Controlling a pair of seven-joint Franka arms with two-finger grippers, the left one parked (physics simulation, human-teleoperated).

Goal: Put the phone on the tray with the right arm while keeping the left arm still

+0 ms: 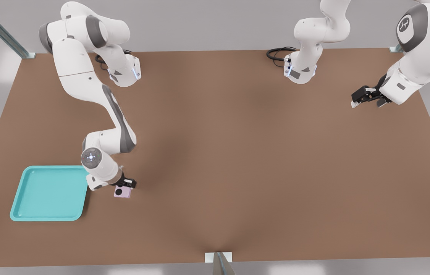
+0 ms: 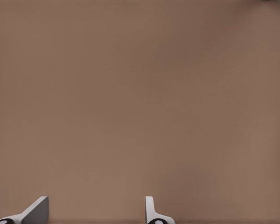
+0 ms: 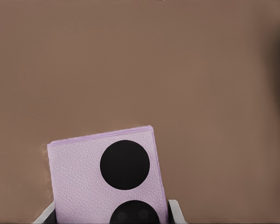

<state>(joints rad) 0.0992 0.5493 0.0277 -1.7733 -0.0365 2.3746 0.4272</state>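
The right arm (image 1: 96, 95), a white jointed robot arm with grey joint covers and a round lit wrist cap, is reaching down over the brown table (image 1: 257, 152) just beside the flat turquoise plastic tray (image 1: 49, 193), a roughly square tray with rounded corners and a low raised rim. Its black white-tipped gripper (image 1: 126, 184) is hanging close off the middle of the tray's right side as the front view shows it, fingers clamped on the phone (image 1: 122, 192), a small nearly square pale pink-lilac slab with two black round lenses. In the right wrist view the phone (image 3: 109, 179) is sitting between the two white fingertips (image 3: 175, 211), one on each side edge, lens side facing the camera. The phone is lying outside the tray, just beside its rim and not touching it. Whether it is resting on the table or raised slightly cannot be told.
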